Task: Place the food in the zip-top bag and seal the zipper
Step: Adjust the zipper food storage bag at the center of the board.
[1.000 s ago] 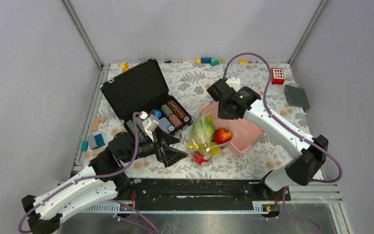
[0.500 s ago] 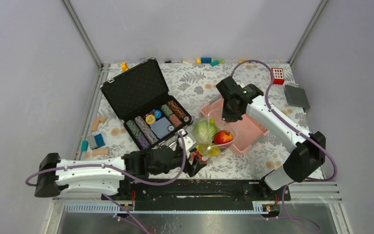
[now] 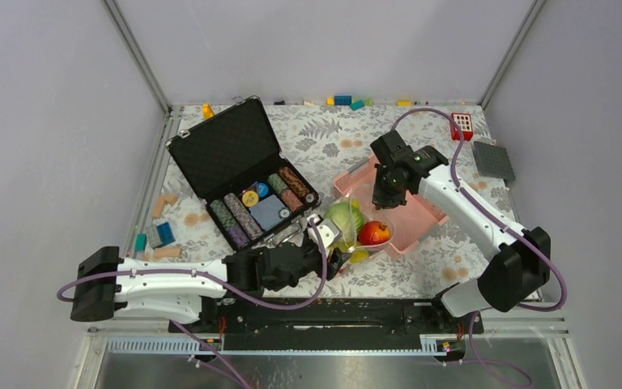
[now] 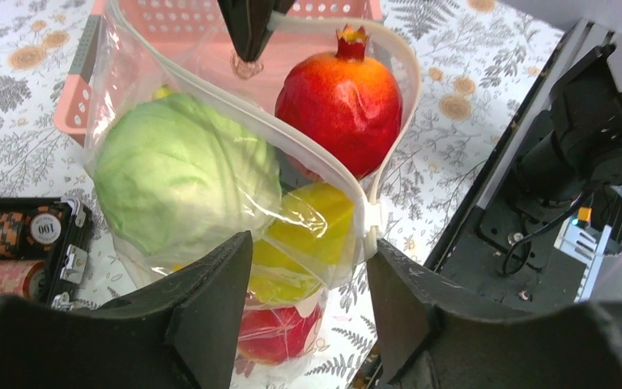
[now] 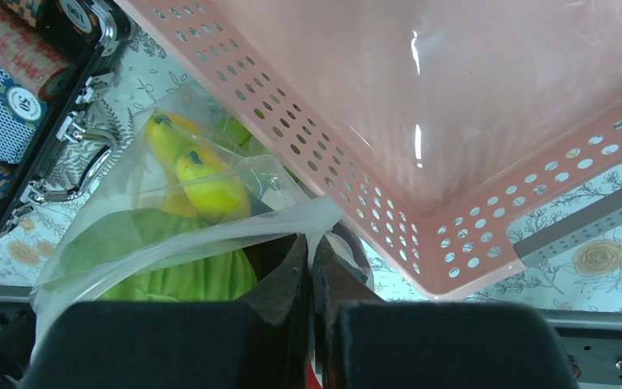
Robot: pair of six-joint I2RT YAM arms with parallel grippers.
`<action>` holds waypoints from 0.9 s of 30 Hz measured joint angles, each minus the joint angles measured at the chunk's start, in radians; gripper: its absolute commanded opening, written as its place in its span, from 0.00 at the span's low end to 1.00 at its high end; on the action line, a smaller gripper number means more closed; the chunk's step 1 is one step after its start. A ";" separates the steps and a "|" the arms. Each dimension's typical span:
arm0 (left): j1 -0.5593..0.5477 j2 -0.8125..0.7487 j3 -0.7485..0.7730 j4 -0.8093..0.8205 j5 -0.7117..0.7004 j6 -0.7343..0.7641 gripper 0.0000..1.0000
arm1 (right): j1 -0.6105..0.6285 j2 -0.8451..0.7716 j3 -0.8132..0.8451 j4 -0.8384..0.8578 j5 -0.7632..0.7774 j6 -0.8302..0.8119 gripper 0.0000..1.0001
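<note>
The clear zip-top bag [image 3: 348, 235] lies between the black case and the pink basket. It holds a pale green cabbage [image 4: 182, 174], yellow bananas [image 5: 202, 186] and a red apple [image 4: 279, 332]. A red fruit [image 4: 340, 89] sits in the open mouth, ringed by the whitish zipper [image 4: 291, 138]. My right gripper [image 5: 312, 247] is shut on the far mouth edge, over the basket [image 3: 382, 194]. My left gripper [image 4: 306, 267] is open, its jaws straddling the near end of the bag without pinching it [image 3: 334, 258].
An open black case [image 3: 243, 174] with poker chips stands left of the bag. The pink basket [image 3: 421, 215] lies right of it. A red block [image 3: 462, 126] and a dark grey plate [image 3: 493, 160] sit at the back right. Small blocks [image 3: 159, 235] lie at the left.
My left arm has dropped low along the front edge and brought its open gripper to the bag's near end. My right gripper has moved slightly down, still holding the bag's mouth edge.
</note>
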State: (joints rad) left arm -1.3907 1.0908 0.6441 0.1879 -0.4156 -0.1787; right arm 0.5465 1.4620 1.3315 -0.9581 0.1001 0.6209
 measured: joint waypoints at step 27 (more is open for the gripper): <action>-0.062 0.208 -0.031 0.234 -0.035 0.021 0.00 | -0.071 -0.001 -0.088 0.060 -0.178 -0.003 0.00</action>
State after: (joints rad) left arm -1.4528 1.2987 0.6128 0.4217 -0.4511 -0.1577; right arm 0.4755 1.4612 1.2438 -0.8982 -0.0780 0.6178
